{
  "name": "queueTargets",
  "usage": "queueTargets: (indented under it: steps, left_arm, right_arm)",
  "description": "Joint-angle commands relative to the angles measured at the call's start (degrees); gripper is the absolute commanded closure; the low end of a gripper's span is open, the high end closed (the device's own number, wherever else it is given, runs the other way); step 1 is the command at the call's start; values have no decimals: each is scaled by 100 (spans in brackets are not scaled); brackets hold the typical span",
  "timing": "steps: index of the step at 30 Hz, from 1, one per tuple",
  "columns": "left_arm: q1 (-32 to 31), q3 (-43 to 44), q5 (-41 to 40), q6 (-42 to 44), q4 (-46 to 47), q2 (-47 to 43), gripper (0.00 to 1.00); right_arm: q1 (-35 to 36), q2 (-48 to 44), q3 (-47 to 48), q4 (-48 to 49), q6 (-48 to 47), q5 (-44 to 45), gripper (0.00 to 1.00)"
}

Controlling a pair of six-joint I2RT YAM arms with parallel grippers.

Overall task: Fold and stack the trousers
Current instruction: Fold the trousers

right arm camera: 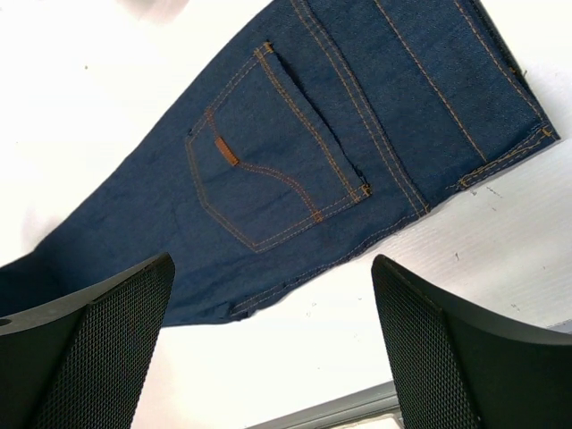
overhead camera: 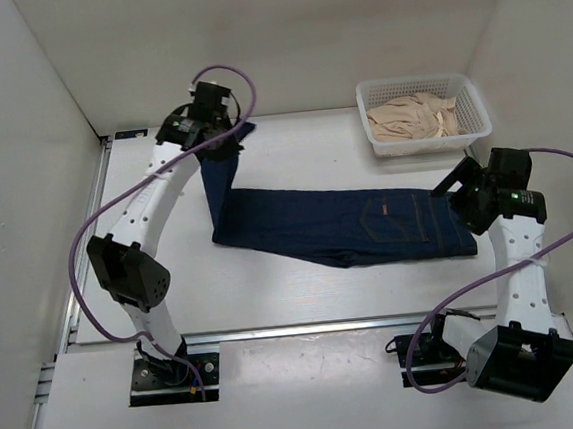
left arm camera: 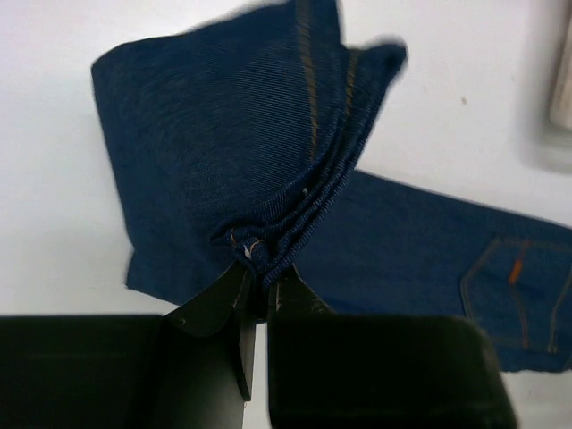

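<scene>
While the left tool [left arm camera: 259, 273] pinches the bunched leg hems of the trousers [overhead camera: 368, 222], lifted at eleven o'clock on the counter [overhead camera: 303, 293], the right tool [right arm camera: 271, 273] hangs spread wide above the waistband end, flat at three o'clock.

Body: left arm [overhead camera: 150, 201] and right arm [overhead camera: 519, 254] have white links and black joint housings. A lilac cable [overhead camera: 71, 268] trails each. Green LED [overhead camera: 514, 197] at 3 o'clock. The right gripper [right arm camera: 273, 357] has black mesh-textured fingers [right arm camera: 98, 349].
</scene>
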Motion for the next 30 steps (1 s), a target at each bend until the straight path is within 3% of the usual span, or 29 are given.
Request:
queueTargets:
  steps: [1, 9, 22, 23, 24, 25, 26, 30]
  left_arm:
    - [-506, -202, -431, -541, 157, -340, 90]
    - [-1455, -527, -624, -1200, 429, -32, 90]
    - [-2123, -993, -415, -1702, 613, 478, 90]
    - [-2185, -994, -301, -1702, 614, 547, 82]
    - [-2247, -1081, -134, -1642, 614, 652, 64]
    - [-2369, -1082, 129, -1389, 744, 740, 27]
    - [-2423, -1143, 853, -1221, 746, 950, 0]
    - [-2406, -1380, 1090, -920, 746, 762, 0]
  right_arm:
    - [24, -232, 186, -60, -93, -156, 5]
    - [77, -286, 134, -61, -93, -157, 5]
    - [130, -444, -24, -114, -93, -157, 5]
    - [130, -444, -24, -114, -93, -157, 5]
    - [130, -444, -24, -114, -93, -157, 5]
    - [130, -444, -24, -114, -93, -157, 5]
    - [130, -444, -24, -114, -93, -157, 5]
    - [130, -444, -24, -114, -93, -157, 5]
